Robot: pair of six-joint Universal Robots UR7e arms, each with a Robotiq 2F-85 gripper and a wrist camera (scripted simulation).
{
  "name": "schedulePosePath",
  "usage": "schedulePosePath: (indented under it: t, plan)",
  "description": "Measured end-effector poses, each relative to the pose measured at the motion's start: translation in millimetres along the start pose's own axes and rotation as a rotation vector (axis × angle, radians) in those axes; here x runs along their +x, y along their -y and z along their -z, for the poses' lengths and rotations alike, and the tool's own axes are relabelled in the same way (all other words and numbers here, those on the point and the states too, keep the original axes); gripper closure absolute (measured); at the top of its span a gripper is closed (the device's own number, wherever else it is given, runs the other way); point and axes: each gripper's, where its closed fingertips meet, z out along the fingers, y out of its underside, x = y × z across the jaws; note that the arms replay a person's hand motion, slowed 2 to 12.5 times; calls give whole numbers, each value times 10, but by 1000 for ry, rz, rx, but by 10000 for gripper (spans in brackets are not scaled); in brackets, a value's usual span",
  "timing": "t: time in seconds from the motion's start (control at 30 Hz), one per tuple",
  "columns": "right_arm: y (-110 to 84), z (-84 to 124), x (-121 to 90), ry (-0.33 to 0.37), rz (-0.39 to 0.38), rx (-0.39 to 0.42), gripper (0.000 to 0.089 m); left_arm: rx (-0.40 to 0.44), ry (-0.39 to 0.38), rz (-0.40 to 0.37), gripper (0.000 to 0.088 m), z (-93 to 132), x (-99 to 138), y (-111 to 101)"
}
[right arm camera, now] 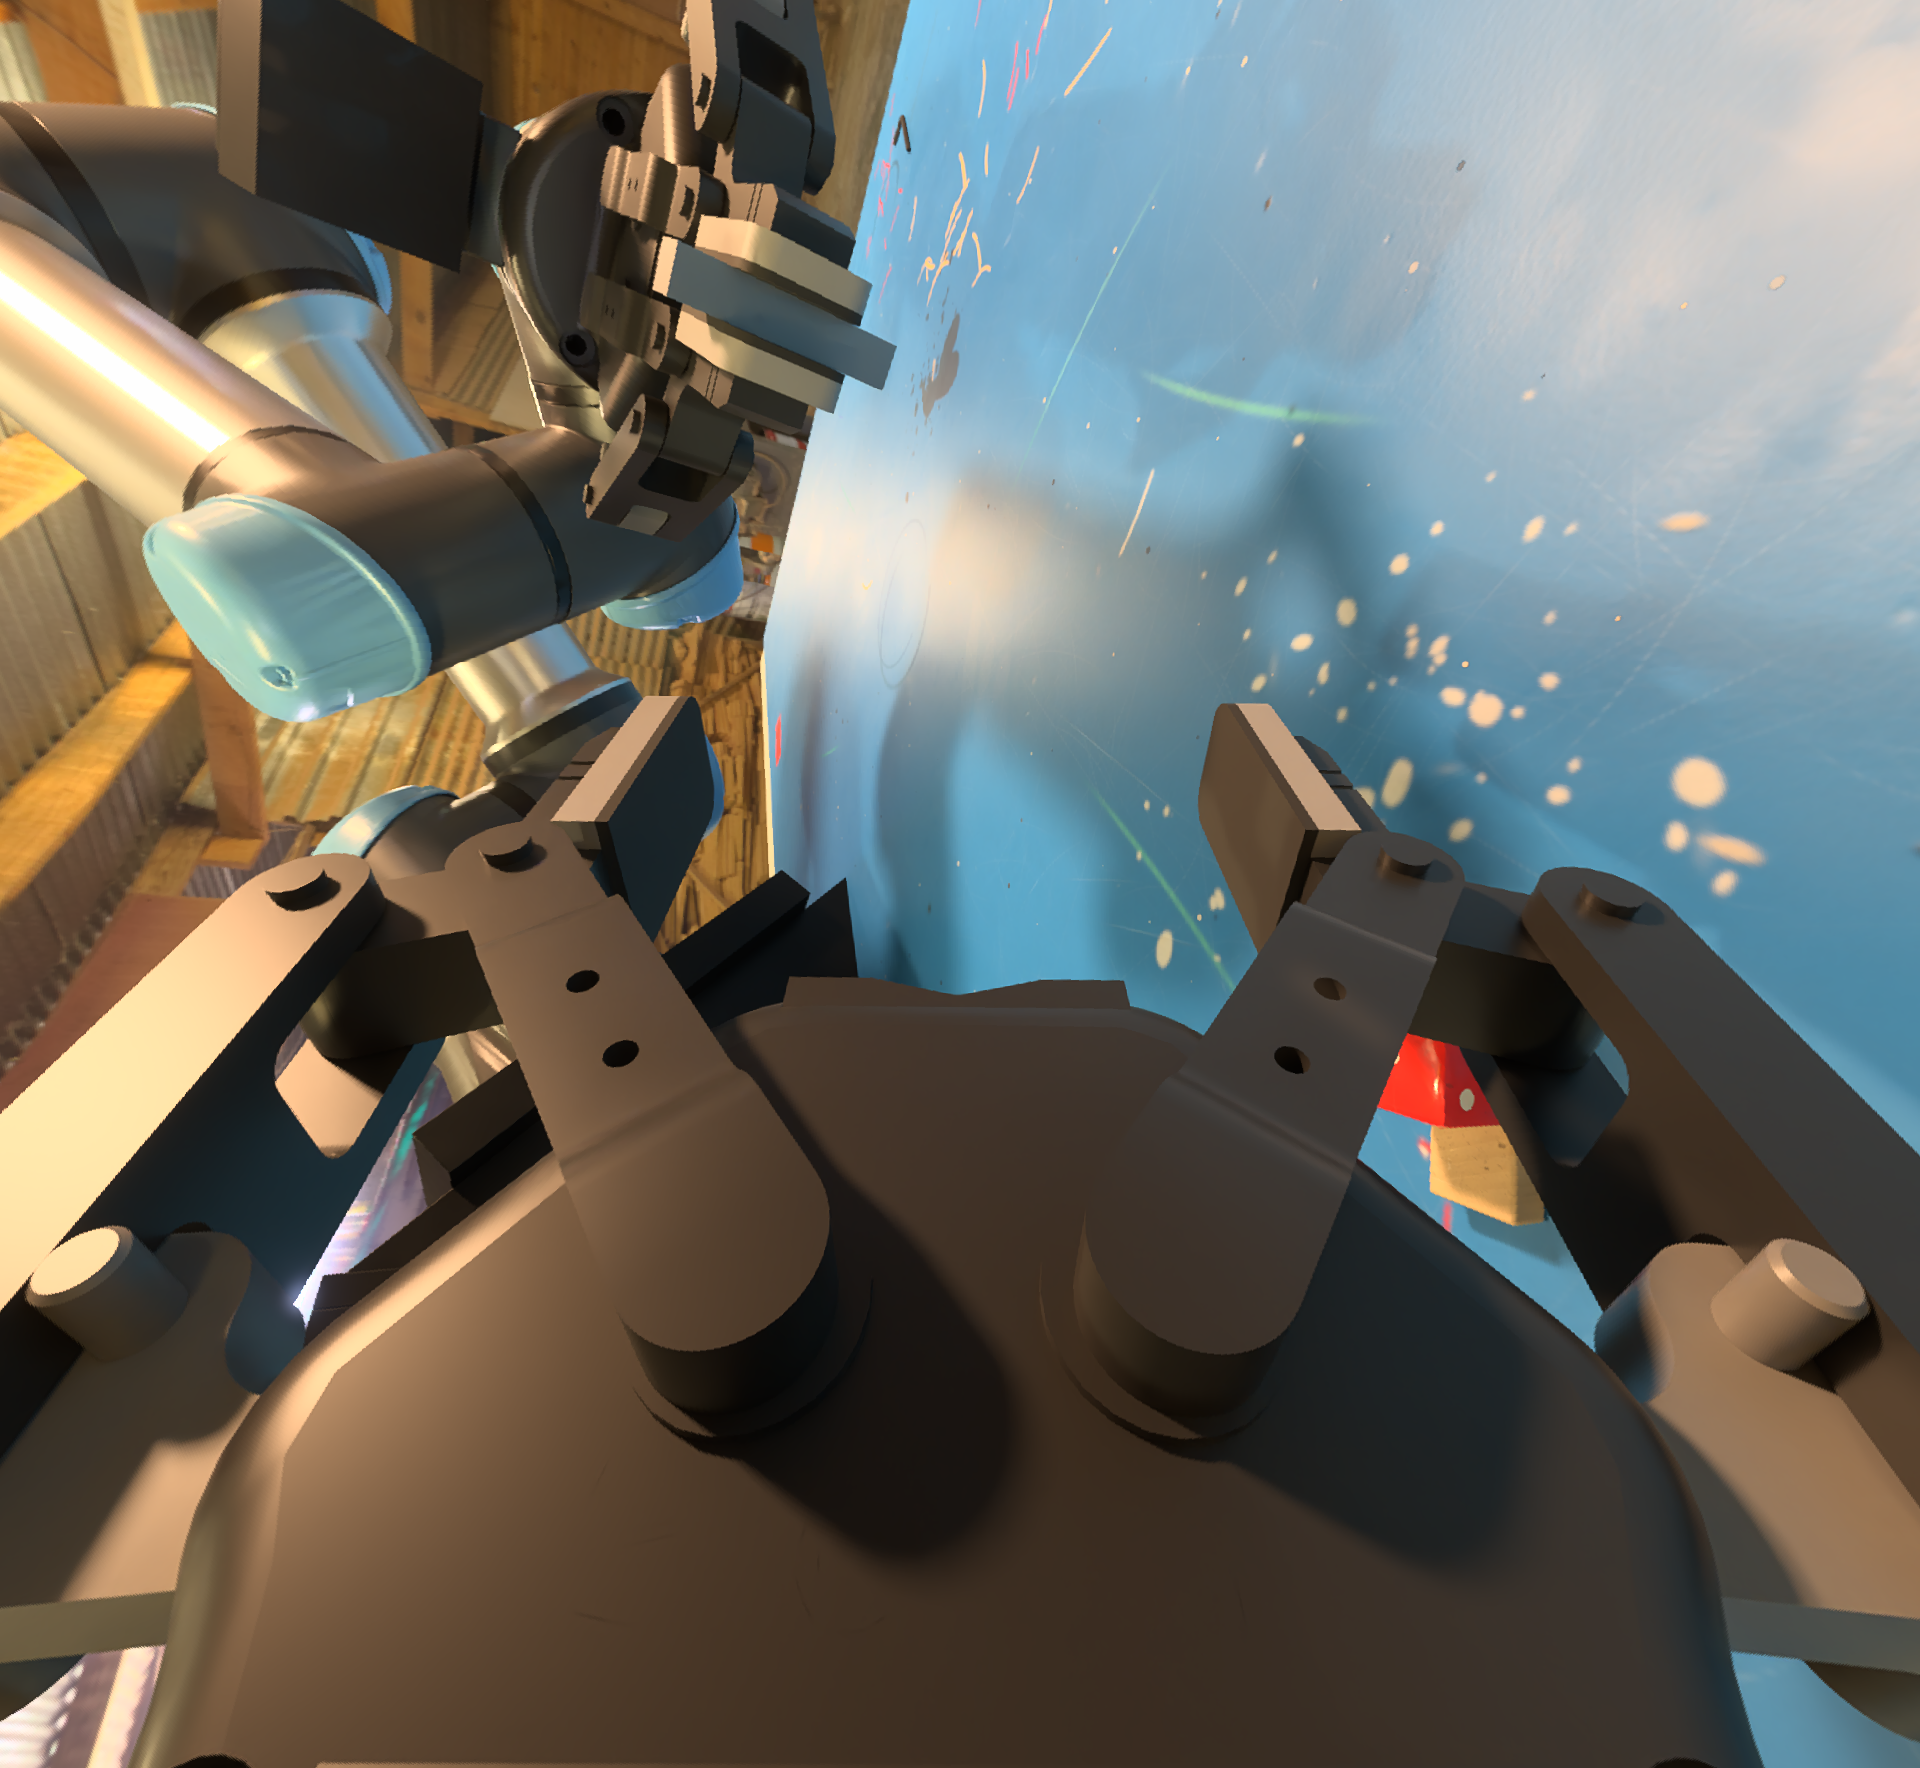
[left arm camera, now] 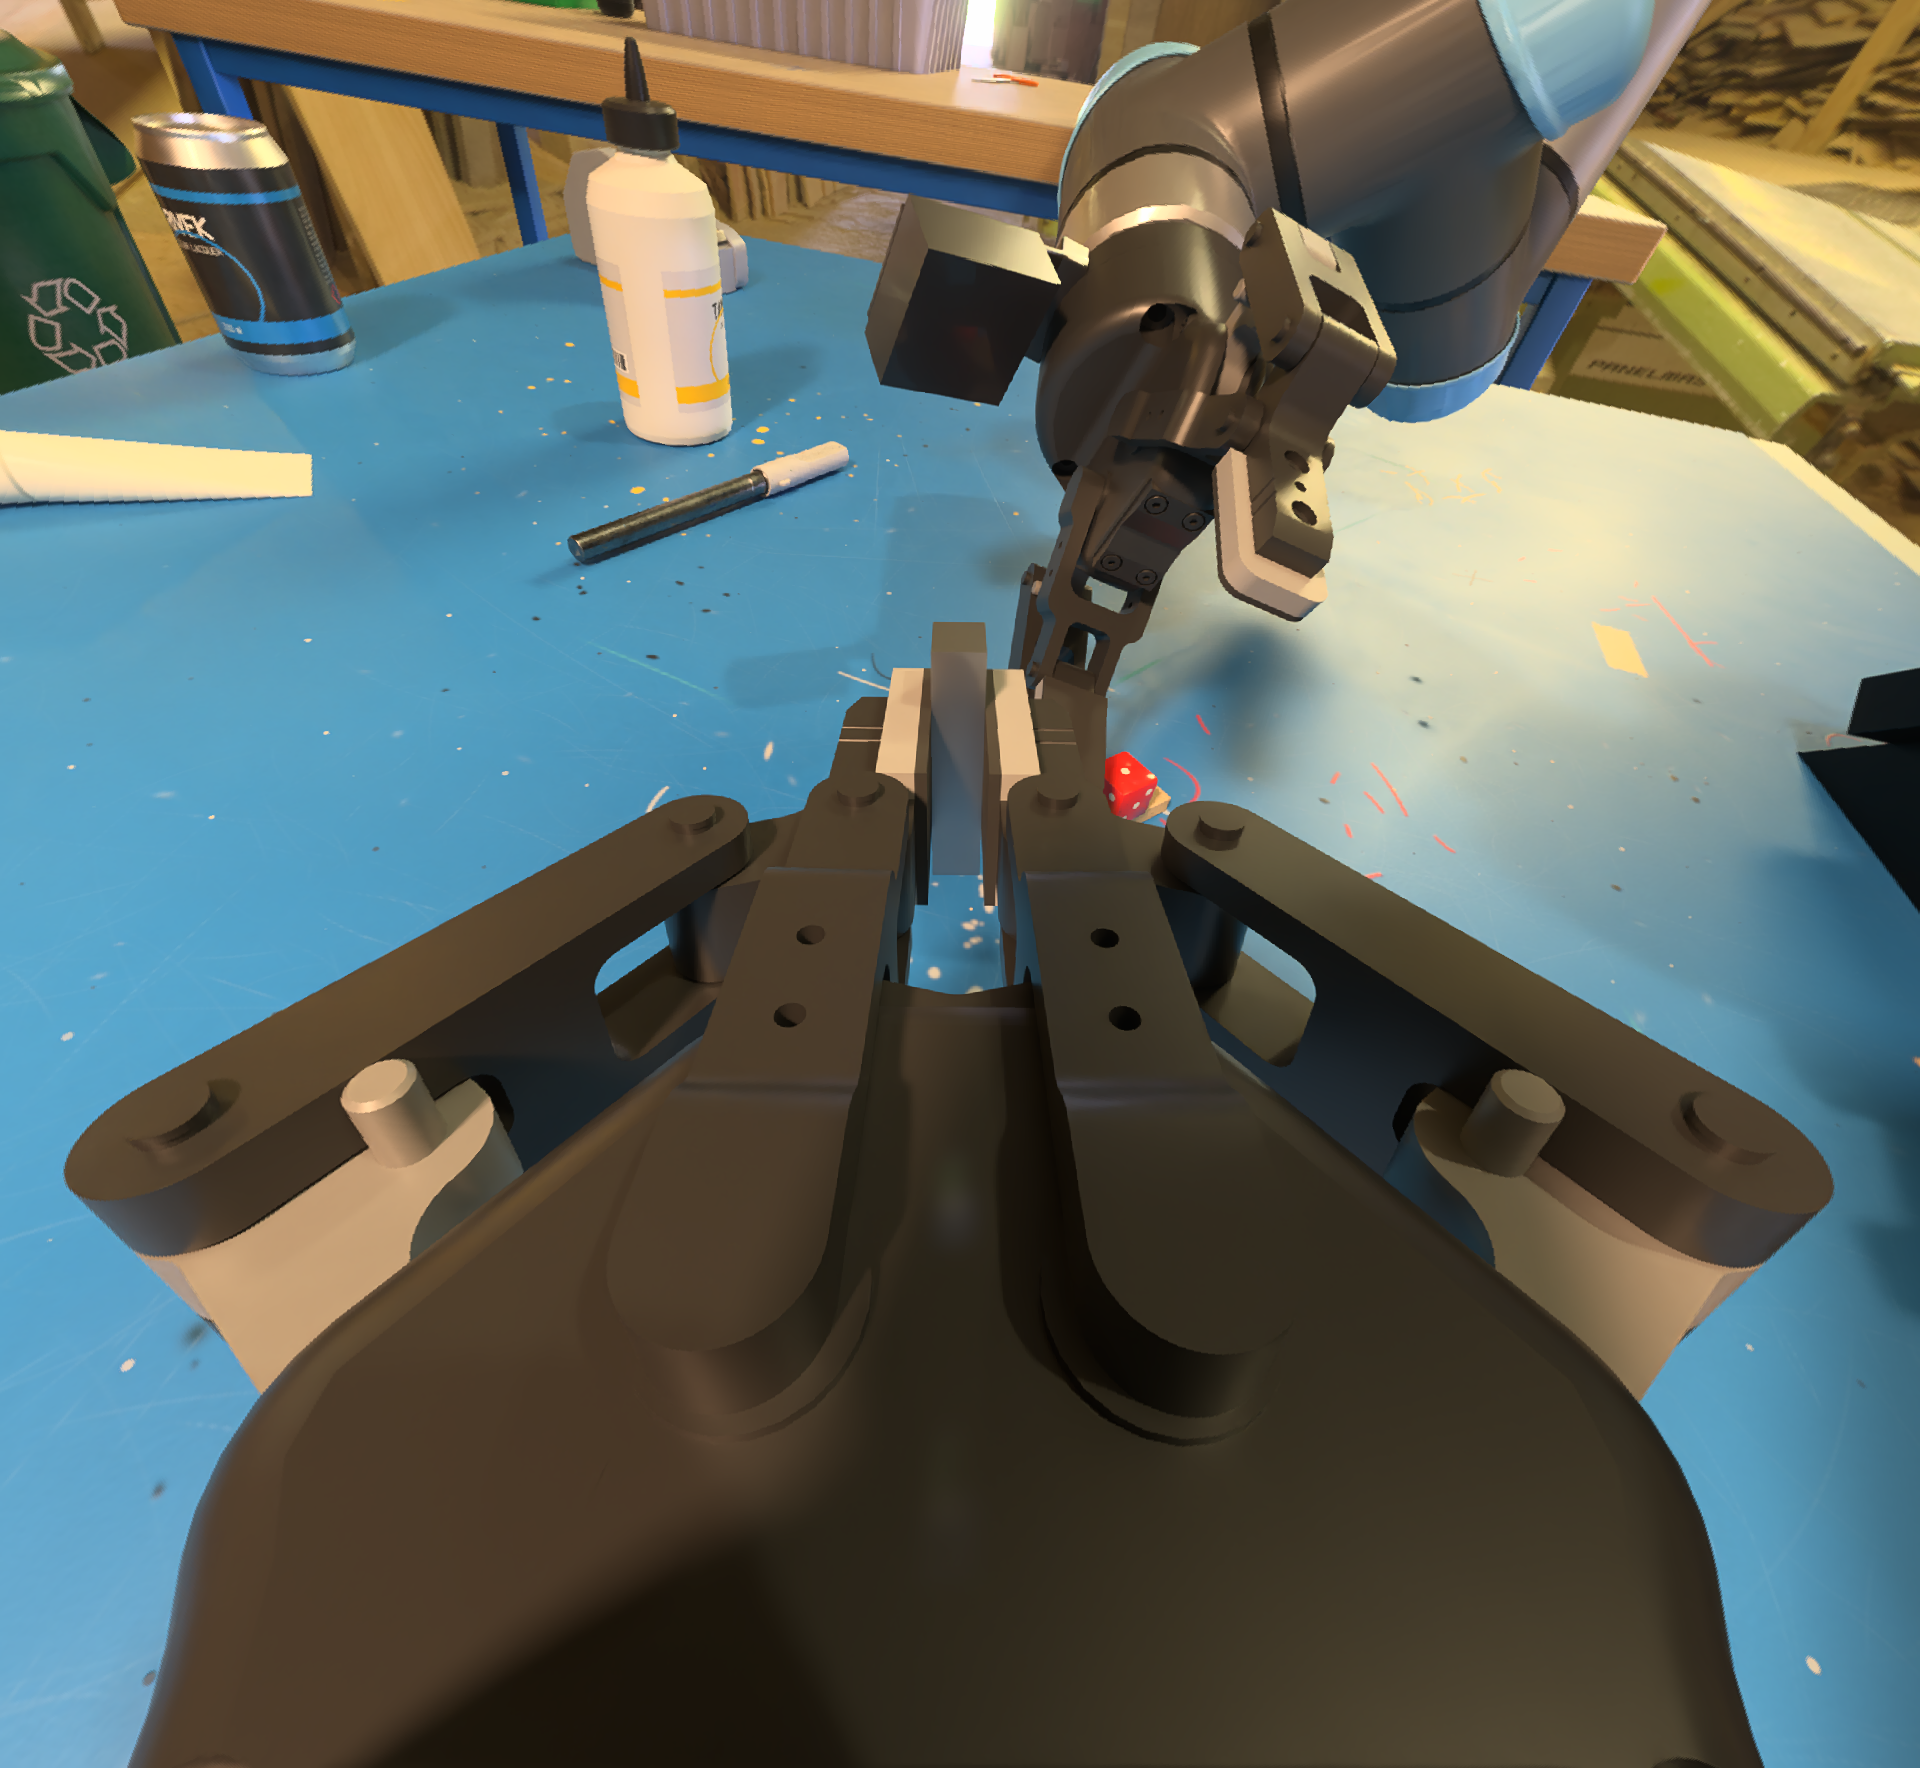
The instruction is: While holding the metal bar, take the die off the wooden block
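One hand [left arm camera: 958,752] clamps the flat grey metal bar [left arm camera: 957,731].

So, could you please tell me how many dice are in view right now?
1. A single red die sits on the wooden block, just right of the left gripper holding the metal bar. More dice could be hidden behind the grippers.

My right claw [right arm camera: 961,814] hangs spread wide, nothing between its pads. Blue, paint-flecked counter [right arm camera: 1455,368] fills the right side, tilted steeply in view. Low right, behind my finger linkage: red die [right arm camera: 1429,1090] sitting on the wooden block [right arm camera: 1481,1173], both partly hidden. Upper left: my left claw [right arm camera: 774,316], clamped on the grey metal bar [right arm camera: 810,326], off the counter.
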Motion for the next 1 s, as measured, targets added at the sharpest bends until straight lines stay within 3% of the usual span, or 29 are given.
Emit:
schedulePosePath:
  t: [0.5, 1.0]
  plan:
    - [43, 73, -25, -99, 65, -41, 39, 37, 10, 14, 801, 30, -42, 22]
    - [145, 170, -8, -159, 117, -8, 64, 20, 74, -10, 801, 57, -127, -29]
